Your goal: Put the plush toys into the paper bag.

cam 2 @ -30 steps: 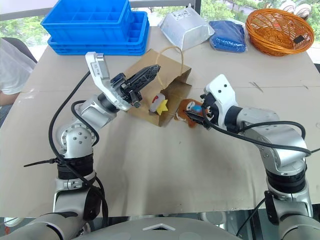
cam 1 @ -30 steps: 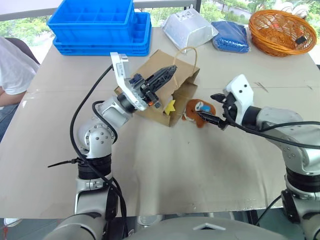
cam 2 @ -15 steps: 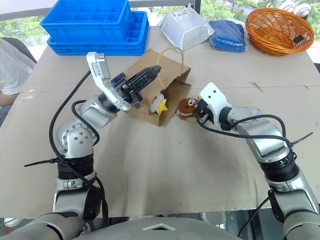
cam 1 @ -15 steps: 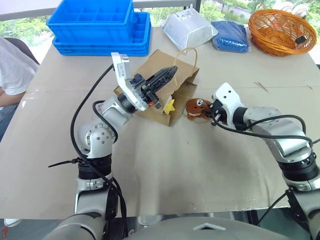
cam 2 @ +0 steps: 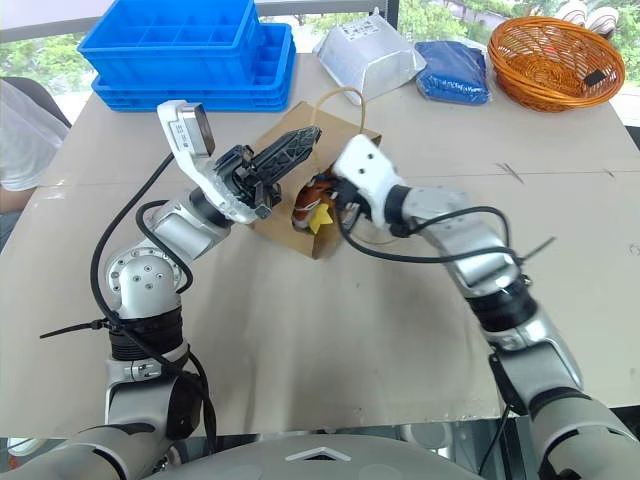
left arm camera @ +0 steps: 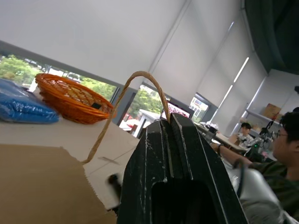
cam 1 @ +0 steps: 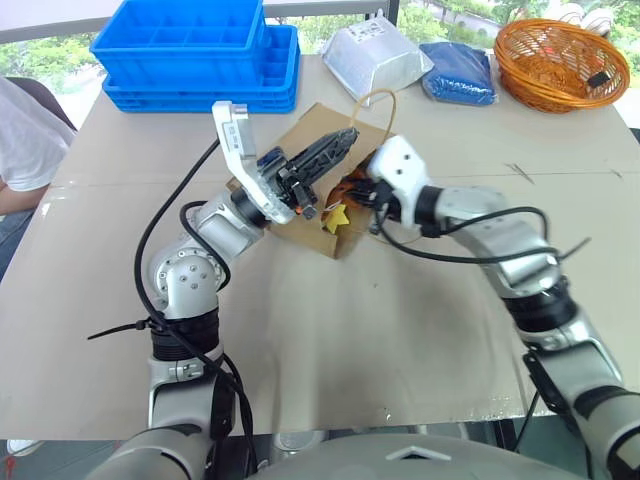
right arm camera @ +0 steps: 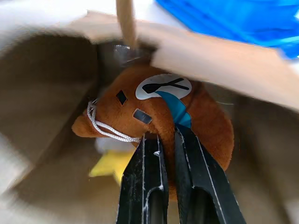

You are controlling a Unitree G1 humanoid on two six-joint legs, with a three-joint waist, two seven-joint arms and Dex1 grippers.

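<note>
Brown toy goes into the bag mouth

The right gripper (right arm camera: pixel 166 154), pinched on the round brown plush toy (right arm camera: pixel 159 109), holds it in the mouth of the paper bag (cam 1: pixel 300 130); the white plush toy (cam 2: pixel 322 213) (yellow base visible) lies inside. At 10 o'clock the left gripper (cam 1: pixel 345 140) clamps the bag's cord handle (left arm camera: pixel 126 100). Next, I judge: push deeper, then let go.

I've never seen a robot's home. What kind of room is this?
Probably a lab or office workroom: a big work table, tall windows with roller blinds, and people seated at desks in the background.
</note>
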